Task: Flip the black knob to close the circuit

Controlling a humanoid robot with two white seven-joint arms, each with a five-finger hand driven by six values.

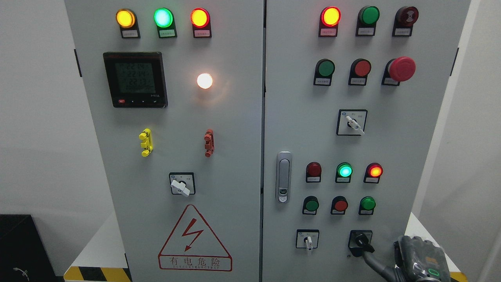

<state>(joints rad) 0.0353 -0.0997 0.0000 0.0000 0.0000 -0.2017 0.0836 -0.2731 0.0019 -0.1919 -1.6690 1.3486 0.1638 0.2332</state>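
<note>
One right hand finger touches the black knob, low right on the cabinet; grip state cannot be told; turn apparently pending.

Right robot hand cropped at the bottom edge; button labels too small to read

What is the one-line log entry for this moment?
right hand | fingers on black knob | lower right of cabinet door | left hand not in view

Matt grey metal cabinet, glossy black plastic knob
</note>
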